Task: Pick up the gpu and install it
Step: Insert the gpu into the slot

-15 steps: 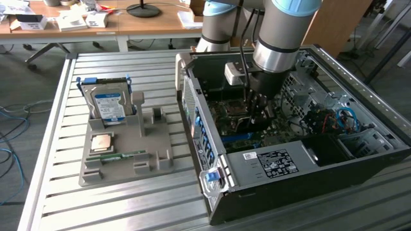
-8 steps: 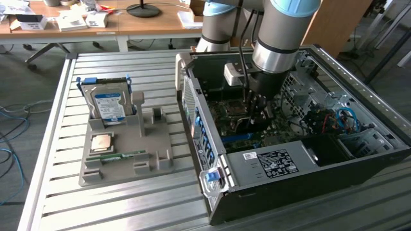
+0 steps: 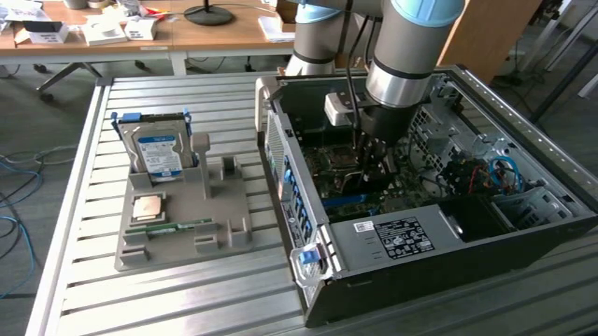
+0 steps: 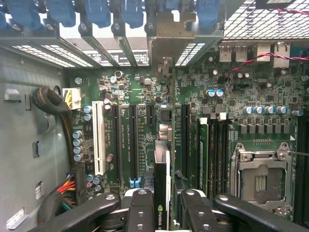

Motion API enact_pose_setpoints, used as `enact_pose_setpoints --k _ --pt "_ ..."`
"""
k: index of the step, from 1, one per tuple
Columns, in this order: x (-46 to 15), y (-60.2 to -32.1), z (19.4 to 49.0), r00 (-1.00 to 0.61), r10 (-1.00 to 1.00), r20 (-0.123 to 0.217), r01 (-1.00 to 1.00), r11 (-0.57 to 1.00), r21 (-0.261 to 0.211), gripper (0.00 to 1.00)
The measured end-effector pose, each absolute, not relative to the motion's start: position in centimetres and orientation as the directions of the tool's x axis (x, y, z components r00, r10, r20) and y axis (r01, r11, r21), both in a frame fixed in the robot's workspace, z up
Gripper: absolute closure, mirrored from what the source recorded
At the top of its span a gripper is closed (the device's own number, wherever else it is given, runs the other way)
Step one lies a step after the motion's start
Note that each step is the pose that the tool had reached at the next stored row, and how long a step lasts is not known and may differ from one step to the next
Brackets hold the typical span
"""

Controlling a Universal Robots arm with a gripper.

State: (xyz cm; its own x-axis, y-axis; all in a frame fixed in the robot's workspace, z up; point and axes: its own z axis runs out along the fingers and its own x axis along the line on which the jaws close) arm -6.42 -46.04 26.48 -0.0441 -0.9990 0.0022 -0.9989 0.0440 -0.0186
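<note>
My gripper [image 4: 164, 215] is shut on the gpu [image 4: 162, 166], which I see edge-on as a thin dark card with a green logo between the two black fingers [image 4: 140, 212]. The card stands upright over the green motherboard [image 4: 140, 92] among the long black expansion slots. Its silver bracket [image 4: 166, 50] reaches the case's rear slot openings. I cannot tell whether its edge sits in a slot. In the exterior view the gripper [image 3: 371, 150] is lowered deep inside the open computer case [image 3: 393, 238], over the motherboard.
A grey holder [image 3: 220, 231] at the exterior view's left carries a hard drive [image 3: 159, 150], a square chip [image 3: 150, 208] and a memory stick [image 3: 168, 228]. Inside the case are a white slot [image 4: 99, 140], the processor socket [image 4: 260, 179], cable bundles [image 4: 53, 101] and blue latches [image 4: 96, 12].
</note>
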Motion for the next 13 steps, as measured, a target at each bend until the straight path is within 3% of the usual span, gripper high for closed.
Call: enact_pose_setpoints --k 13 --pt "-6.49 -46.04 26.31 -0.044 -0.999 0.002 -0.999 0.044 -0.019 0.74"
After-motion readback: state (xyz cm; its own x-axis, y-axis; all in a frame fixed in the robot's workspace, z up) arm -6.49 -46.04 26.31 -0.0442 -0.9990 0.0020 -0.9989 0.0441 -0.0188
